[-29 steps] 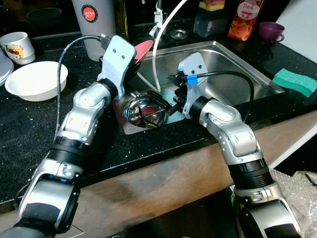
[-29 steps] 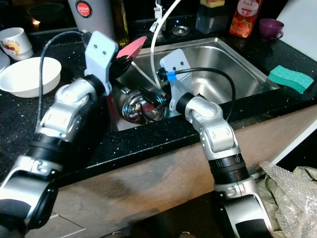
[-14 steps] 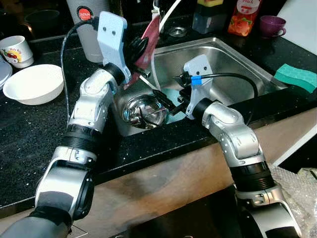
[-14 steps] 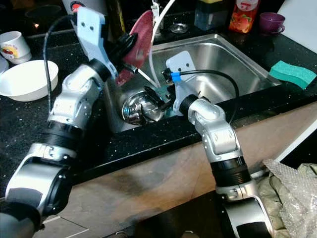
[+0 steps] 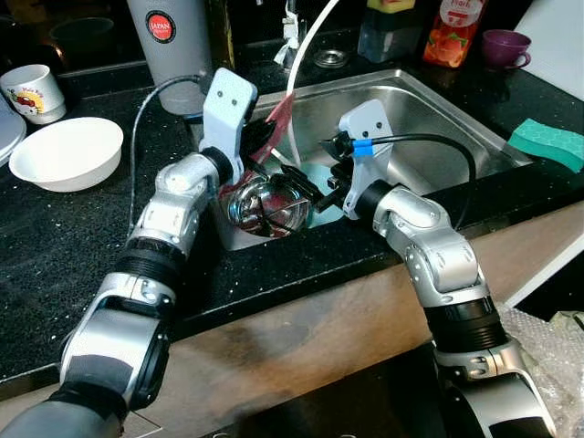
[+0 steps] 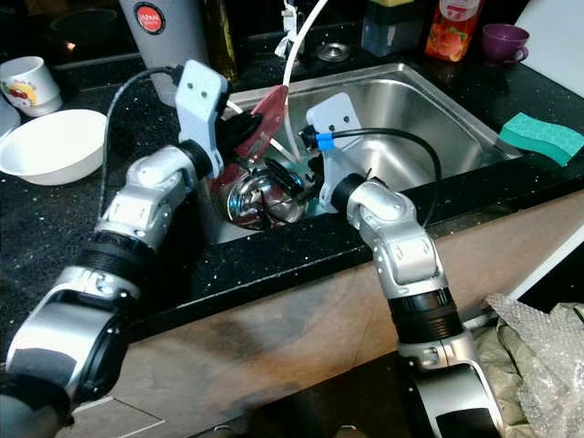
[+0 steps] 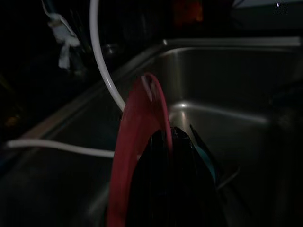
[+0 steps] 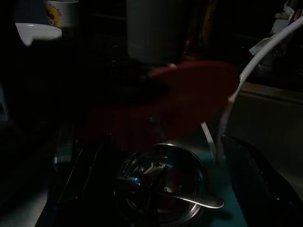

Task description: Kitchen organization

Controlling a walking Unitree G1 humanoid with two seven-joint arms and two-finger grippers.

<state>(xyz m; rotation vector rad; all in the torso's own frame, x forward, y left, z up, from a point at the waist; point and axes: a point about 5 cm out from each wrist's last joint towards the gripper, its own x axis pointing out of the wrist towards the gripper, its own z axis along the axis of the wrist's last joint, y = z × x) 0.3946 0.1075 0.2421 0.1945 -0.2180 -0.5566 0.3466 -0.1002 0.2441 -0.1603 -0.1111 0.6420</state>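
A red plate [image 5: 276, 120] stands tilted on edge at the left side of the steel sink [image 5: 429, 119], with my left gripper [image 5: 258, 139] shut on its rim. In the left wrist view the red plate [image 7: 137, 156] rises beside one black finger [image 7: 177, 189]. Just below it a shiny steel bowl [image 5: 269, 205] holding a spoon [image 8: 189, 199] sits in the sink's near left corner. My right gripper [image 5: 306, 187] is open at the bowl's right side. In the right wrist view its fingers stand wide apart on either side of the steel bowl [image 8: 158, 187].
A white hose [image 5: 306, 46] arcs down into the sink between the arms. On the black counter at left are a white bowl [image 5: 64, 151], a mug [image 5: 26, 87] and a grey canister [image 5: 173, 36]. A green sponge [image 5: 547, 141], purple cup [image 5: 506, 46] and orange bottle [image 5: 453, 32] sit right.
My left gripper lifted the red plate upright above the sink edge, then lowered it, tilted, down over the steel bowl. The right gripper stayed by the bowl.
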